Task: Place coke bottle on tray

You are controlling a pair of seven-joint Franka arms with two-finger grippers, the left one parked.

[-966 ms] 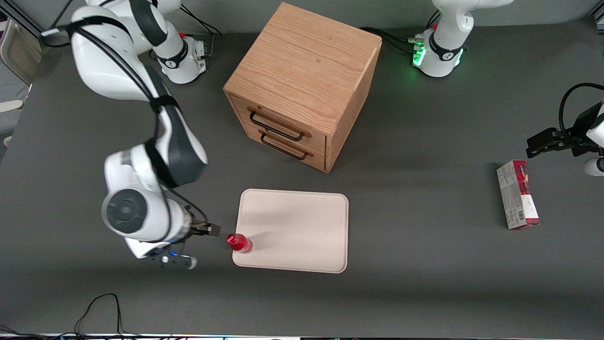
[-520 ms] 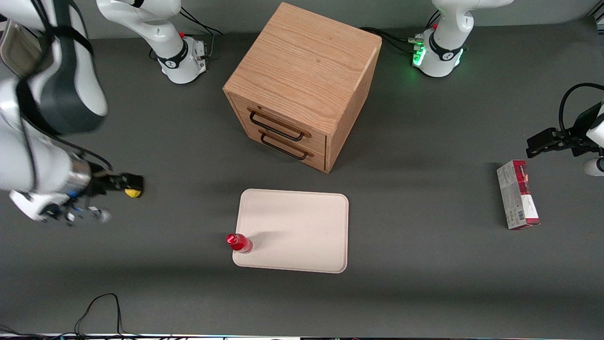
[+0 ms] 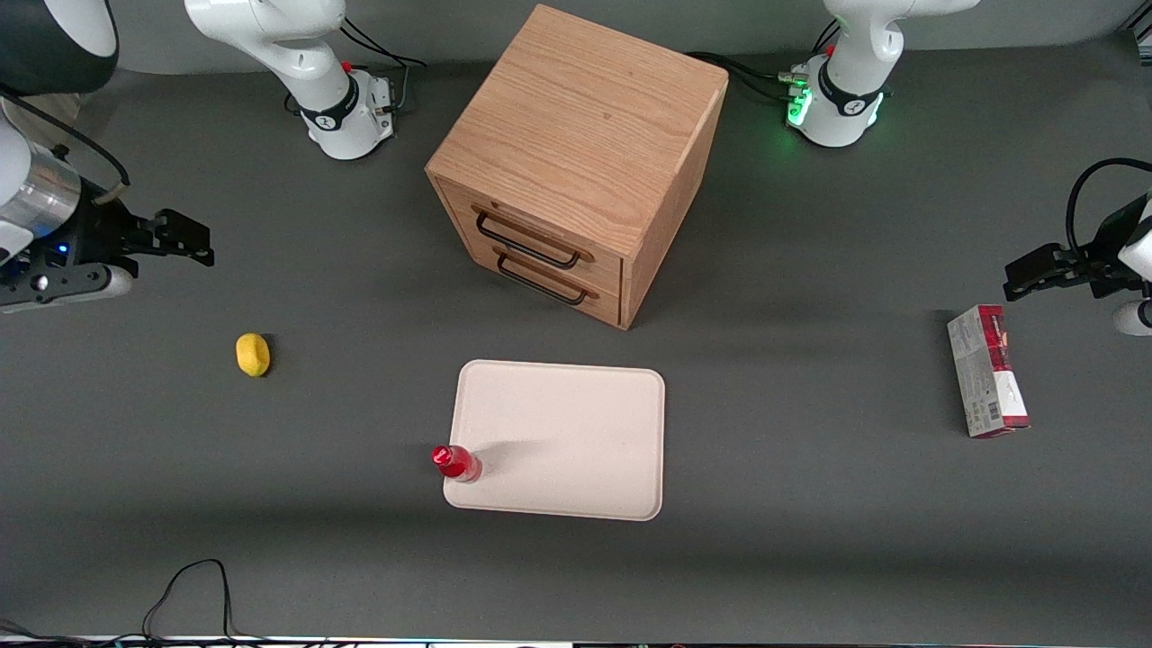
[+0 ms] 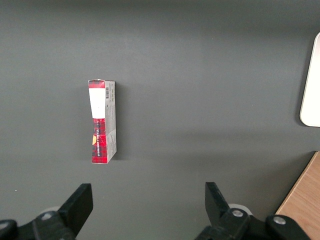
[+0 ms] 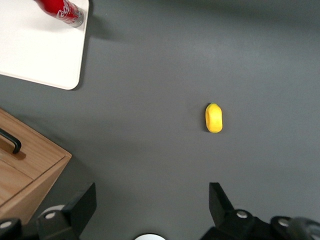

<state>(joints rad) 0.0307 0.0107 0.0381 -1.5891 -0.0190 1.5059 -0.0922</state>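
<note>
I see the red coke bottle (image 3: 456, 463) upright on the tray (image 3: 576, 432) corner — my tool (image 3: 184, 241) released, empty, above the tabletop (image 3: 810, 540) near a yellow lemon (image 3: 253, 354).

Robot lab: bench-mounted arms (image 3: 306, 63).

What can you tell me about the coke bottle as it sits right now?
The coke bottle is small and red, with a red cap, white lettering on its body and a clear base, plastic by the look of it. It stands upright on the tray, just inside the corner nearest the front camera on the working arm's side. Only the tray touches it. The gripper is open and holds nothing, well away toward the working arm's end of the table, farther from the front camera than the bottle.
</note>
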